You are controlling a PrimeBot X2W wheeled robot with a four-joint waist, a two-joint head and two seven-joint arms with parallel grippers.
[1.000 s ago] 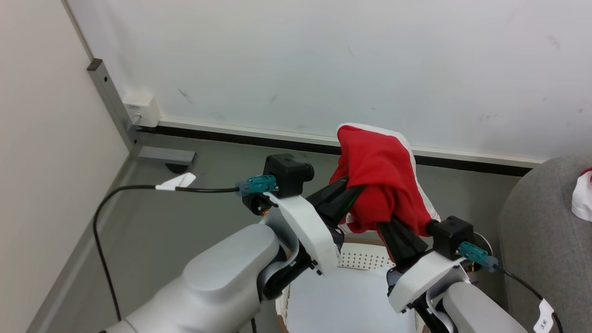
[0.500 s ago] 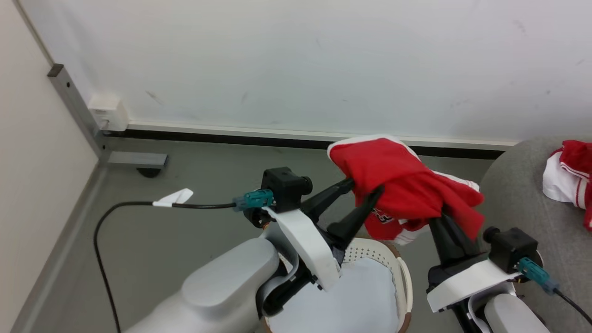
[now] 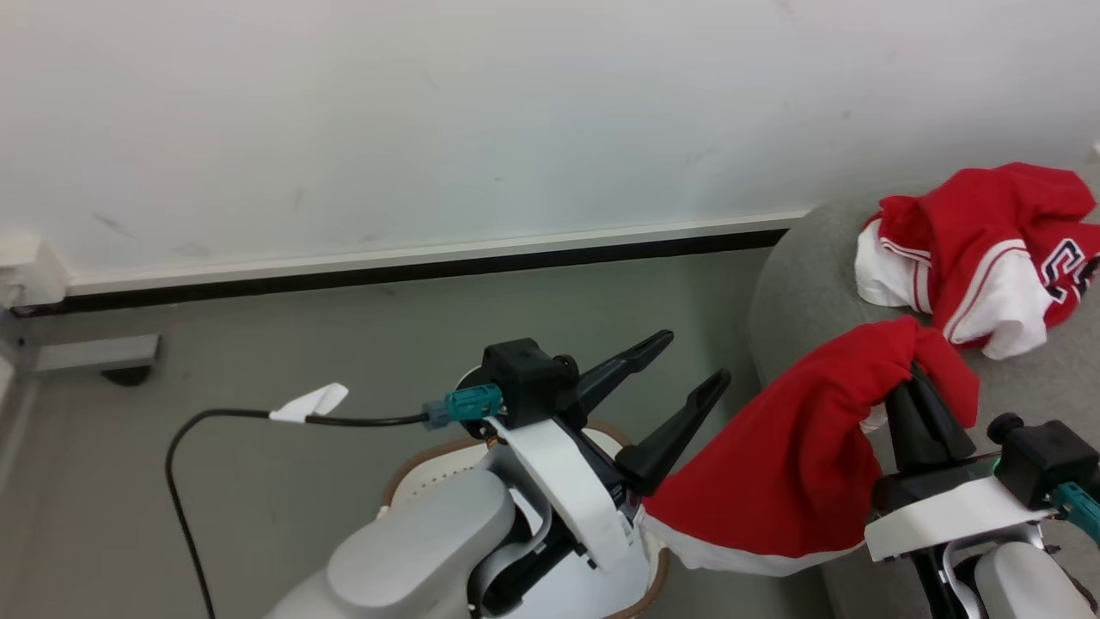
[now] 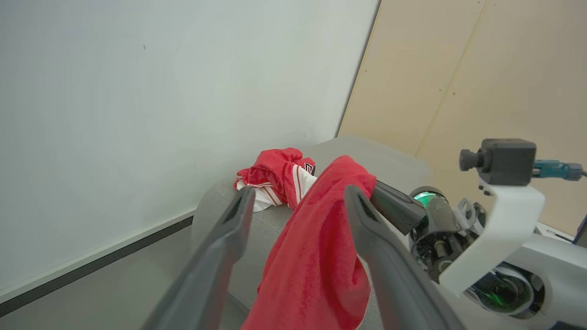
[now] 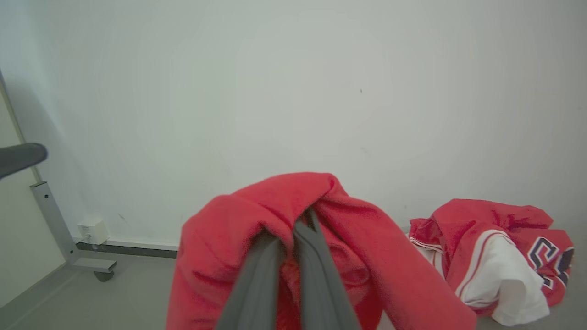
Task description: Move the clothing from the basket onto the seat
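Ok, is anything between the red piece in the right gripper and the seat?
Nothing visible. The red piece hangs from the right gripper at the seat's edge; the jersey lies farther back on it.

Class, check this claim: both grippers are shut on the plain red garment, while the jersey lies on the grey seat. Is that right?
Not quite. Only the right gripper is shut on the plain red garment; the left gripper stands open, gripping nothing, as the head view shows. The jersey does lie on the grey seat.
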